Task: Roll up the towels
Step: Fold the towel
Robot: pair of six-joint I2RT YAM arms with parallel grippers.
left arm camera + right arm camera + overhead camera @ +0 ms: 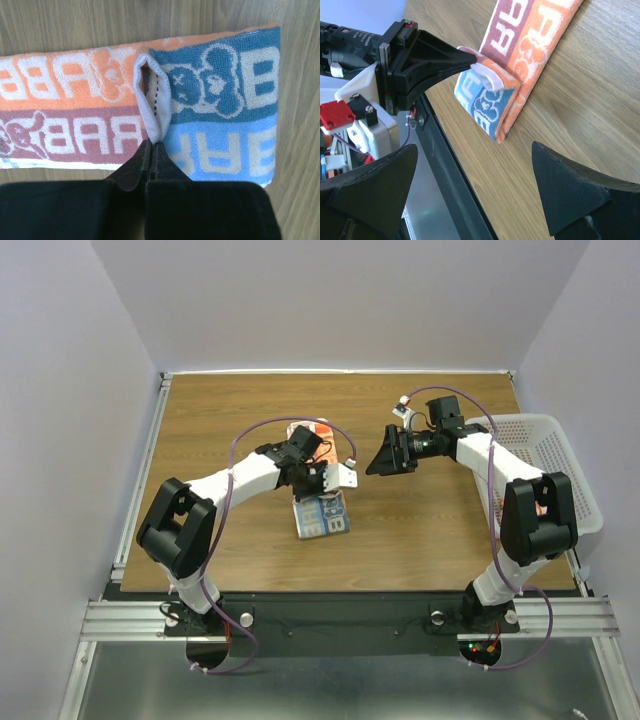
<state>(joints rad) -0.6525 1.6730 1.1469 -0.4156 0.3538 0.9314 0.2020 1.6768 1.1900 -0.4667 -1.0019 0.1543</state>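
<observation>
one long, narrow folded terry towel (220,90), banded in orange, maroon and two blues with white lettering and cartoon faces, lies flat on the brown wood-grain table (220,420) near its centre. seen from above, the strip runs roughly from 12 o'clock to 6 o'clock, with the orange end far and the blue end towards the arm bases. in the right wrist view the blue end looks doubled over and thicker than the rest.

the left gripper (151,150), black with two tapered fingers, is clenched on a white stitched hem (150,95) of the towel. the hem stands up off the cloth as a narrow loop where the orange and blue bands meet. the jaws are pressed together with only that thin edge between them.

the right gripper (475,147) hangs above the table at 3 o'clock from the left one, apart from it and from the towel. its fingers are spread wide and grasp nothing, and they point towards 9 o'clock at the towel.

a white perforated plastic basket (560,440) sits at the table's 3 o'clock edge, just beside the right arm.
</observation>
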